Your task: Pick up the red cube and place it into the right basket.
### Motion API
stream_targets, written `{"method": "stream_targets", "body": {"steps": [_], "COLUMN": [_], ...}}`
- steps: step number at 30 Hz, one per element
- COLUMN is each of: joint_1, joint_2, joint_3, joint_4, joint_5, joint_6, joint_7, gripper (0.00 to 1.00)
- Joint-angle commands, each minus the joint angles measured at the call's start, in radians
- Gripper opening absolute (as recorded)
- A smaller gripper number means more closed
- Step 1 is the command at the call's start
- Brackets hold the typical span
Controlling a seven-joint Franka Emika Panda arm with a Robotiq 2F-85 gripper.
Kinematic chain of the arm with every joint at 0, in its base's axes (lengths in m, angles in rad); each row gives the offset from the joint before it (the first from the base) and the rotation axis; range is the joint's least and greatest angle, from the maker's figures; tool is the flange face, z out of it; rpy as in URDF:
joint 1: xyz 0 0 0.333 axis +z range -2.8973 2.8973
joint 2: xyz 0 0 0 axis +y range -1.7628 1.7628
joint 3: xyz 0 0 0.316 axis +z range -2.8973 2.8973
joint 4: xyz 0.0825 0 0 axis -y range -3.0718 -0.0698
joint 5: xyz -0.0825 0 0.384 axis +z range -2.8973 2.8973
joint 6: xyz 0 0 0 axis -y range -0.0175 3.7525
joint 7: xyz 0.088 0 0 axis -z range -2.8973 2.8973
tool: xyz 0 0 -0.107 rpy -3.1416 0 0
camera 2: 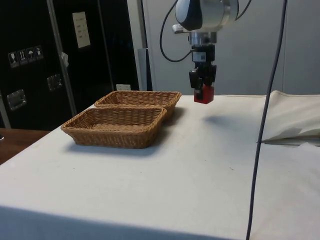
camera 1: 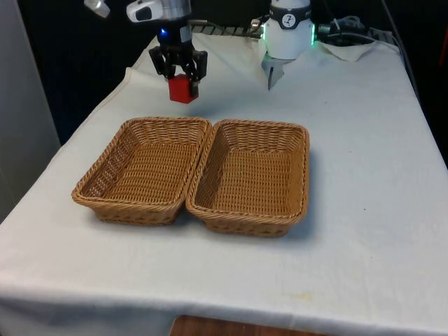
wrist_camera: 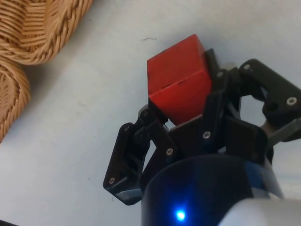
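Pickup done: tool (camera 1: 181, 75) clamped on the red cube (camera 1: 180, 89), hanging in the air over the table (camera 1: 364, 154), beyond the 2 baskets. Still left: carrying it across to the right basket (camera 1: 253, 175) and dropping it in. Roughly halfway, probably.

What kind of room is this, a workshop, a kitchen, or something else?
Most likely a robotics test lab, not a kitchen. A robot arm's gripper holds a red cube above a table under a white cloth, two empty wicker baskets sit staged side by side, and dark equipment cabinets stand alongside.
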Motion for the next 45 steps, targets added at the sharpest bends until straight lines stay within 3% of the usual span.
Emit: {"method": "stream_targets", "body": {"steps": [1,2,9,10,11,17,18,19,24,25,26,30,35,45], "joint_1": [0.0,0.009,0.009,0.0,0.009,0.009,0.001,0.009,0.007,0.001,0.007,0.005,0.002,0.0], "joint_2": [0.0,0.001,-0.025,-0.029,-0.029,-0.065,-0.059,-0.068,-0.072,-0.075,-0.071,-0.058,-0.045,0.058], "joint_3": [0.0,-0.013,-0.021,-0.008,-0.021,-0.021,-0.008,-0.02,-0.013,-0.008,-0.013,-0.005,-0.001,0.015], "joint_4": [0.0,0.003,0.011,0.007,0.012,0.04,0.028,0.046,0.094,0.087,0.102,0.149,0.174,0.296], "joint_5": [0.0,-0.035,-0.101,-0.079,-0.108,-0.152,-0.122,-0.156,-0.172,-0.154,-0.174,-0.175,-0.165,-0.154], "joint_6": [0.0,-0.003,-0.012,-0.002,-0.014,-0.056,-0.035,-0.063,-0.118,-0.105,-0.127,-0.175,-0.192,-0.267], "joint_7": [0.0,0.023,0.049,0.031,0.052,0.073,0.05,0.076,0.08,0.064,0.08,0.077,0.066,0.071], "gripper": [0.02,0.02,0.02,0.02,0.02,0.02,0.02,0.02,0.02,0.02,0.02,0.02,0.02,0.02]}}
